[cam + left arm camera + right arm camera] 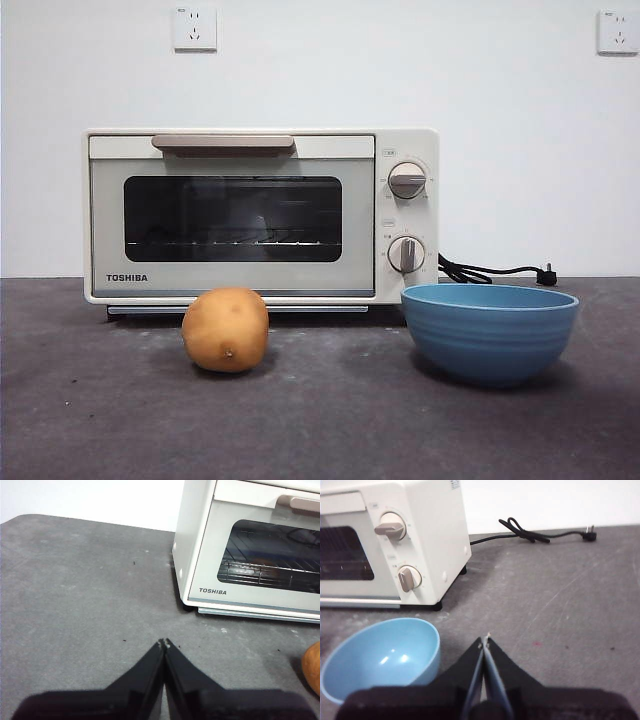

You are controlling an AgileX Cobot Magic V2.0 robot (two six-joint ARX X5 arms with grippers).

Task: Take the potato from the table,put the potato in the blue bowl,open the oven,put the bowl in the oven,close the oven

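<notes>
Tabletop (330,420): one, flat, dark grey, mottled with faint pale specks and scuffs; carries all items below.

Oven (260,215): one, cream-white box marked TOSHIBA, standing at the back of the tabletop against a white wall. Door shut; dark glass window with a wire rack visible behind it; one beige bar handle (223,143) along the door's upper edge; two round knobs (407,180) stacked one above the other on the panel beside the door. One black cord (492,270), coiled once, lies on the tabletop behind the oven's knob side, plug end loose.

Blue bowl (489,330): one, deep, round, smooth glossy inside, faint horizontal ridges outside. Stands upright in front of the oven's knob-side corner, apart from it, nothing inside.

Potato (226,329): one, rounded oval, golden-brown, smooth skin, one small dark eye spot. Rests on the tabletop in front of the oven door, near it, well apart from the bowl.

Wall sockets (194,28): two, white, square, on the wall, one above the oven, the other well beyond its knob side.

Left hand (164,642): black, wedge-shaped jaws pressed together, holding nothing, above bare tabletop beyond the oven's door-side corner.

Right hand (485,641): black jaws pressed together, holding nothing, just beside the bowl on the side away from the potato.
</notes>
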